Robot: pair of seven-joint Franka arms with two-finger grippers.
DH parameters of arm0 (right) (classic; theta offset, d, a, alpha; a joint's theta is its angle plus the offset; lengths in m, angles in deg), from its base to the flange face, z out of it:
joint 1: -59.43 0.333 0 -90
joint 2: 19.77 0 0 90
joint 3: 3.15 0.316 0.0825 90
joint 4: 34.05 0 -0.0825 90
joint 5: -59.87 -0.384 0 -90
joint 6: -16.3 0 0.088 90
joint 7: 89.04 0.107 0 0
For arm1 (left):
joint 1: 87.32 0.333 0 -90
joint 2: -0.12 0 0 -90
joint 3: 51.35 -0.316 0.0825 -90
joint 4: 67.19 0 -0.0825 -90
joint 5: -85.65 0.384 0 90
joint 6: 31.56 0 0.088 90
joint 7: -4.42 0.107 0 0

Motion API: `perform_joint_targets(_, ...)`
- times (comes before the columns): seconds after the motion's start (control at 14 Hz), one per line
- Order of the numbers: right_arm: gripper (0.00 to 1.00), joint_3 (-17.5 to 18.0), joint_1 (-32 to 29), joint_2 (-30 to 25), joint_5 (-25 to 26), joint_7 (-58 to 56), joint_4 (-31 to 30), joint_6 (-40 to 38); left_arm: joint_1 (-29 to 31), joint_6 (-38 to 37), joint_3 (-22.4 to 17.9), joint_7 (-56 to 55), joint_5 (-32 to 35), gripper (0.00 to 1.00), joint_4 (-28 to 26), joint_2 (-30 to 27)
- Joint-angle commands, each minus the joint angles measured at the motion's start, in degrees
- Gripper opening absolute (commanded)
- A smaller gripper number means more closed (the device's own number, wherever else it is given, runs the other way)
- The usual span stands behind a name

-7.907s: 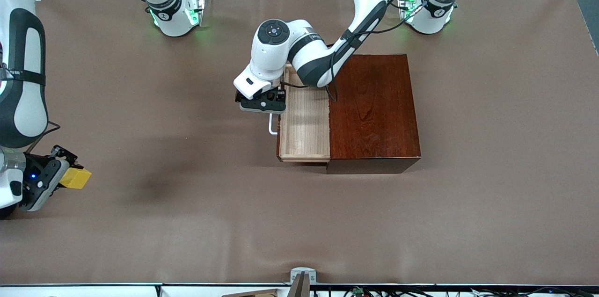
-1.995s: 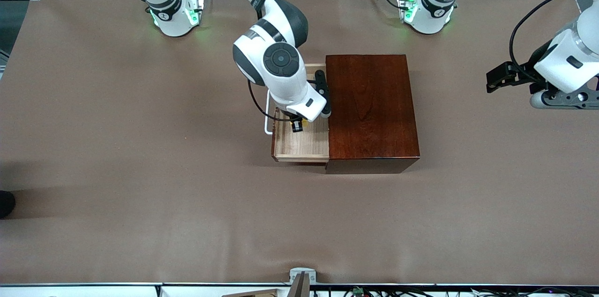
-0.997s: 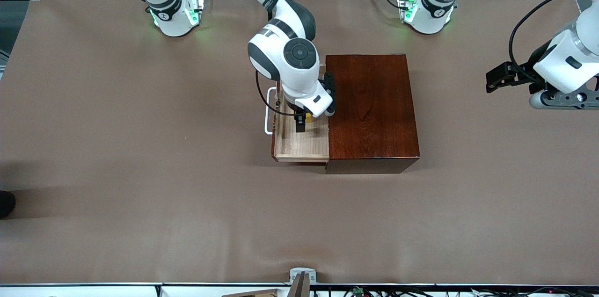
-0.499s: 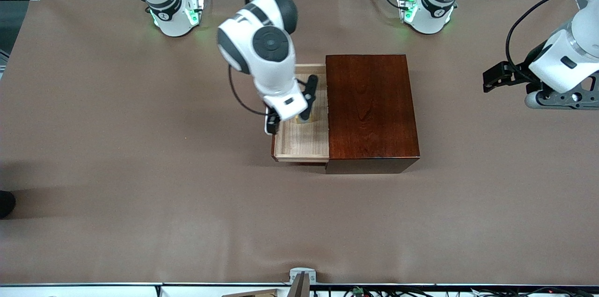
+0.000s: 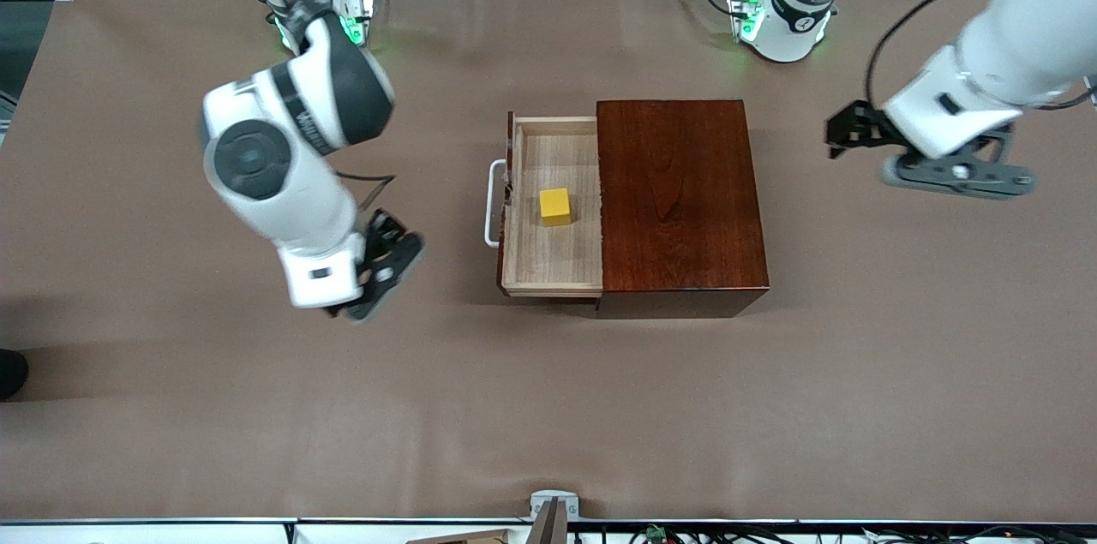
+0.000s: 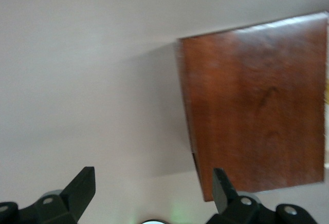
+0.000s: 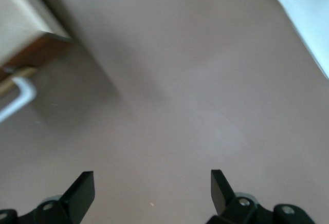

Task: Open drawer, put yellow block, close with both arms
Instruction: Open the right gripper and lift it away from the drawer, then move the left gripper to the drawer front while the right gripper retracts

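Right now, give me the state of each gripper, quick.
Left gripper: fingers open, empty, over the table beside the wooden box.
Right gripper: fingers open, empty, over the table near the drawer handle.

Front camera high, facing arms (wrist cameras look downward).

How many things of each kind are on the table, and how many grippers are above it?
Yellow block: 1
Drawer, open, holding the block: 1
Dark wooden box: 1
Grippers, the right gripper and the left gripper, both with fingers open: 2
Total: 5
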Motion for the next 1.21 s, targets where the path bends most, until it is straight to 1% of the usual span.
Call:
perform_joint_targets(0.0, 1.00, 1.06, -6.41, -1.27, -0.16, 2.18, -0.96, 0.14, -5.46, 0.74, 3.23, -0.42, -0.57, 1.00, 0.11, 1.32)
perform_joint_targets(0.14, 1.00, 1.06, -11.94, -1.36, -0.24, 2.18, -1.40, 1.71, -12.13, 3.01, 3.68, 0.63, -0.48, 1.00, 0.54, 2.81)
perform_joint_targets(0.28, 1.00, 1.06, -15.73, -1.62, -0.25, 2.18, -1.66, 1.81, -17.58, 5.13, 3.94, 3.78, -0.66, 1.00, 2.64, 4.48)
perform_joint_targets(0.36, 1.00, 1.06, -17.92, -2.15, -0.25, 2.18, -2.01, 1.72, -20.48, 5.84, 4.12, 7.89, -0.66, 1.00, 4.05, 6.05)
perform_joint_targets(0.5, 1.00, 1.06, -21.27, -4.25, -0.33, 2.18, -3.32, 1.20, -24.89, 10.04, 4.38, 19.39, -0.92, 1.00, 7.04, 10.09)
perform_joint_targets(0.57, 1.00, 1.06, -22.42, -6.00, -0.33, 2.27, -5.07, 1.20, -27.25, 13.02, 4.38, 24.06, -0.92, 1.00, 8.01, 12.11)
perform_joint_targets(0.64, 1.00, 0.80, -22.86, -7.93, -0.33, 2.27, -6.57, 1.11, -29.63, 18.27, 4.38, 27.32, -0.92, 1.00, 8.54, 14.57)
perform_joint_targets(0.78, 1.00, -2.70, -22.43, -11.89, -0.68, 2.27, -9.64, 0.76, -32.54, 27.68, 4.56, 30.24, -1.01, 1.00, 8.81, 19.40)
perform_joint_targets(0.85, 1.00, -2.89, -23.04, -14.43, -0.69, 2.36, -11.57, 0.50, -33.77, 32.17, 4.65, 31.47, -1.01, 1.00, 9.33, 21.78)
perform_joint_targets(0.93, 1.00, -4.20, -22.96, -16.20, -0.95, 2.36, -12.55, -0.29, -35.09, 35.34, 4.56, 33.14, -1.01, 1.00, 9.68, 23.89)
perform_joint_targets(1.0, 1.00, -6.21, -22.17, -16.91, -1.73, 2.36, -12.65, -1.78, -35.71, 39.03, 4.47, 35.77, -1.01, 1.00, 10.03, 26.00)
perform_joint_targets(1.07, 1.00, -8.41, -21.29, -17.87, -3.91, 2.36, -12.56, -3.45, -36.33, 42.20, 4.47, 38.40, -0.92, 1.00, 10.04, 27.76)
perform_joint_targets(1.14, 1.00, -11.39, -19.81, -19.02, -5.94, 2.36, -12.65, -4.51, -36.77, 44.23, 4.21, 39.82, -0.92, 1.00, 10.04, 28.82)
